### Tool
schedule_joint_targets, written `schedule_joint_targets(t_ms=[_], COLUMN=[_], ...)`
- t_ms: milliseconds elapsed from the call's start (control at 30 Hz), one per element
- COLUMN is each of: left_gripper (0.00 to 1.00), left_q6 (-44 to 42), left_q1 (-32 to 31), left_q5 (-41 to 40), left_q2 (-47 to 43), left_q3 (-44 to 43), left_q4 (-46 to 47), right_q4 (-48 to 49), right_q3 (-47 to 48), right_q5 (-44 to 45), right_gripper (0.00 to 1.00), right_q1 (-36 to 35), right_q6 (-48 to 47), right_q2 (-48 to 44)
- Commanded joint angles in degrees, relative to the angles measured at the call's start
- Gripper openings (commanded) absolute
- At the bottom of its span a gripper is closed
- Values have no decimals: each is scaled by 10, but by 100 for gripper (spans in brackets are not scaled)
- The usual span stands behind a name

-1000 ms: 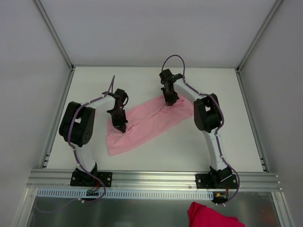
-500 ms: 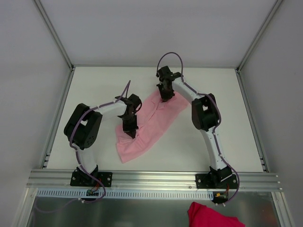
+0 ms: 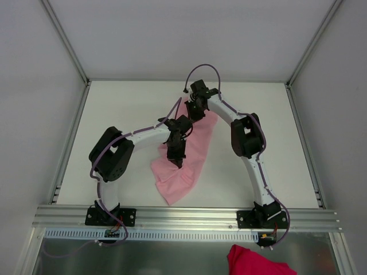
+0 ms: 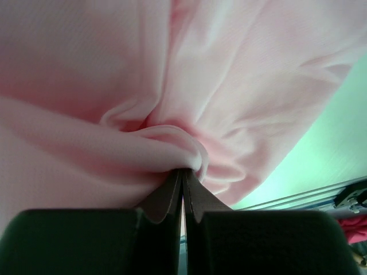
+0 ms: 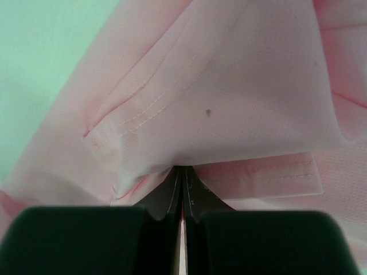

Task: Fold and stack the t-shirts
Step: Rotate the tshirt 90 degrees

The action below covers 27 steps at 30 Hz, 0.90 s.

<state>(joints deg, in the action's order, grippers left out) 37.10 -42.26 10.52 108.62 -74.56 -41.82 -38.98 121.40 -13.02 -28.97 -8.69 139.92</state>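
Note:
A pale-pink t-shirt [image 3: 192, 154] lies bunched lengthwise on the white table [image 3: 126, 114], running from the far centre toward the near edge. My left gripper [image 3: 178, 159] is shut on a fold of the t-shirt near its middle; the left wrist view shows the cloth [image 4: 172, 86] gathered at my closed fingertips [image 4: 172, 189]. My right gripper [image 3: 196, 112] is shut on the shirt's far end; the right wrist view shows a stitched hem [image 5: 218, 103] pinched between my fingertips [image 5: 172, 192].
A darker pink-red cloth [image 3: 255, 260] lies below the table's near rail at the bottom right. Metal frame rails [image 3: 183, 215] border the table, with white walls behind and at the sides.
Both grippers kept hold of the t-shirt. My left gripper swung right and a little nearer; my right gripper moved slightly left. The shirt turned from lying crosswise to pointing toward the near edge.

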Motion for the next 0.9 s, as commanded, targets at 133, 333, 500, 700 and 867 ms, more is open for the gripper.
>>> schedule_joint_targets(t_ms=[133,333,500,700,867], left_gripper=[0,0,0,23,58], left_q6=[13,11,3,-24,-49], left_q1=[-33,-43,-44,-44,-42], left_q5=[27,25,17,-11,-41], left_q2=[63,64,49,-1,-19], left_q3=[-70,-71,-61,-87,-138], left_q4=[9,8,5,10,8], right_q4=[3,-1,8,23,-14], right_q3=[16,11,-8,-21,-6], right_q5=[-59,-42,39,124,164], right_gripper=[1,1,2,70,88], right_q1=[1,1,1,1,8], right_q6=[-17,-22,-29,-51,-53], right_q2=[9,9,-34,-125,-205])
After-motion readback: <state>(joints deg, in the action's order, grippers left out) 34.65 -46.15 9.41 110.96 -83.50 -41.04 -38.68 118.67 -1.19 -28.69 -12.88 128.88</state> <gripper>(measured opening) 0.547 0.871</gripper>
